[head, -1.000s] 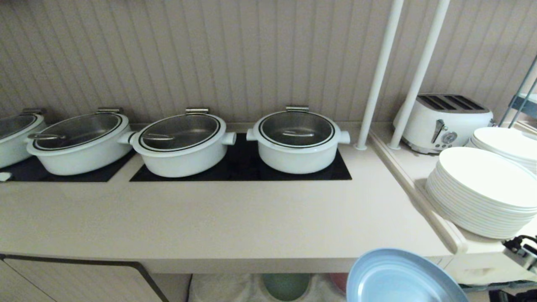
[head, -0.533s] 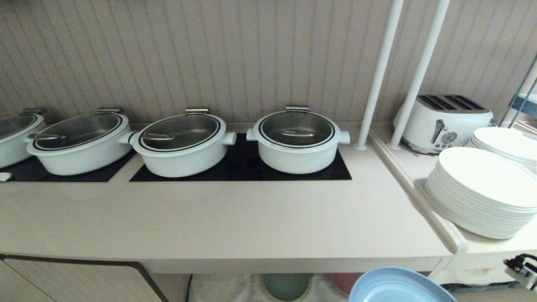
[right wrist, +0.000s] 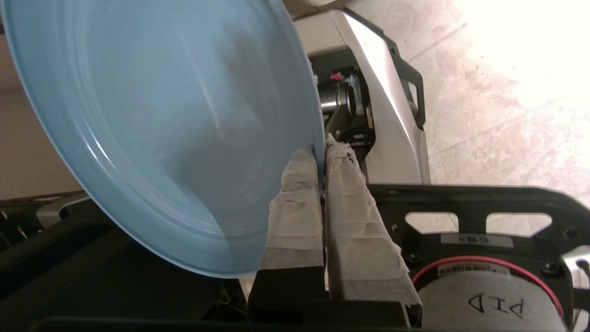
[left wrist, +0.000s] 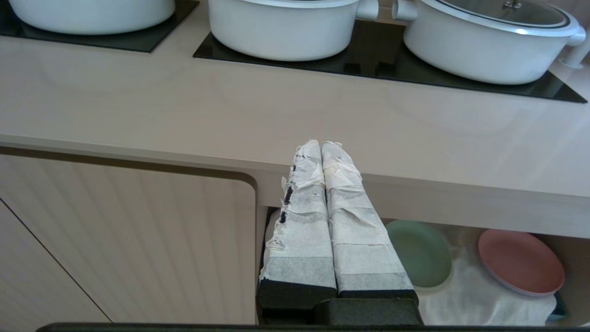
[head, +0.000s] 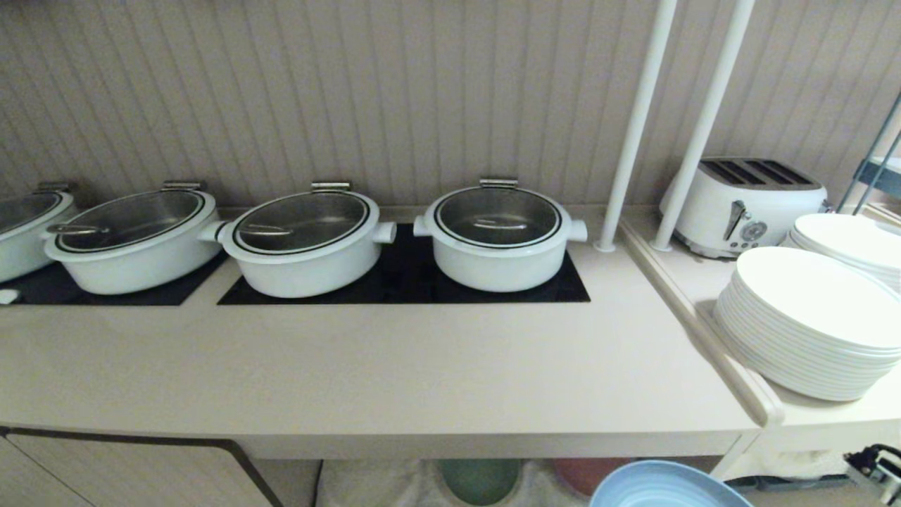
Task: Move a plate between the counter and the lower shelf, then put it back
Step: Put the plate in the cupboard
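Item: my right gripper (right wrist: 321, 154), taped fingers (right wrist: 295, 203) pinched tight on the rim of the light-blue plate (right wrist: 152, 124), one above and one beneath.

Position: the plate hung out beyond my fingertips, clear of the counter (head: 366, 373), below and in front of its front edge.

Change: over the last second the plate sank toward the bottom of the head view until only its upper arc (head: 665, 486) showed.

Reading: descent toward the lower shelf (left wrist: 479, 295) appeared under way. Beyond my plate, a green plate (left wrist: 421, 253) and a pink plate (left wrist: 521, 262) lay on its white cloth.

Item: my left gripper (left wrist: 321, 145), closed and empty, parked before the counter edge.
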### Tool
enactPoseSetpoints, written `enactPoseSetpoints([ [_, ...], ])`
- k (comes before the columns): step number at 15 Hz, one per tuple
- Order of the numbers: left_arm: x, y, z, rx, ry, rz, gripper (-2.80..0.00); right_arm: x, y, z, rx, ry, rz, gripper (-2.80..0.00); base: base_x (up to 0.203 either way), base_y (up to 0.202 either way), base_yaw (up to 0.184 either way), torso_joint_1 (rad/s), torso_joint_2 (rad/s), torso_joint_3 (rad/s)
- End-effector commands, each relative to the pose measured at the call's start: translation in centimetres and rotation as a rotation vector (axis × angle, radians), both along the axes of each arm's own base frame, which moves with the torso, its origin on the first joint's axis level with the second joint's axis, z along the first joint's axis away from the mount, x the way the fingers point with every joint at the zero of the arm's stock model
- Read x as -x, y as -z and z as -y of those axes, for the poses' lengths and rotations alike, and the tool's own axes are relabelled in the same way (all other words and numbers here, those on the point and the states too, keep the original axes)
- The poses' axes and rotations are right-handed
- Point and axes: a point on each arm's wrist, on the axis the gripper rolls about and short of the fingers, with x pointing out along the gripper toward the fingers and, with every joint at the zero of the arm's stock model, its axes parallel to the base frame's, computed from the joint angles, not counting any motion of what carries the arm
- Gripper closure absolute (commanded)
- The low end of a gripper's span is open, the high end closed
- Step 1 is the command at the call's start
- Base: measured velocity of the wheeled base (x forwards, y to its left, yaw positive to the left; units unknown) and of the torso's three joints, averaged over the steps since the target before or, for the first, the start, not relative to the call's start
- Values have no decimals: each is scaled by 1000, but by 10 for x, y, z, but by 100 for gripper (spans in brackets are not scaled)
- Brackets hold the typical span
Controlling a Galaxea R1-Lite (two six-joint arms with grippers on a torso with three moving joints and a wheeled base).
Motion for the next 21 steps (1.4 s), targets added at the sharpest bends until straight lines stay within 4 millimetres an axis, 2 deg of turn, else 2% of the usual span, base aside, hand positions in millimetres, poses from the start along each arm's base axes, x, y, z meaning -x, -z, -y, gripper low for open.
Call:
enactPoseSetpoints([
  [1,0,0,0,1,-1,1,0,2,3,0,-1,2,-16,0,0,0,0,0,0,0],
  [8,0,0,0,1,-1,1,0,8,13,1,-19,-9,-29,0,0,0,0,0,0,0],
  [21,0,0,0,0,-1,1,0,11,15,1,-17,-9,-39,0,0,0,0,0,0,0],
])
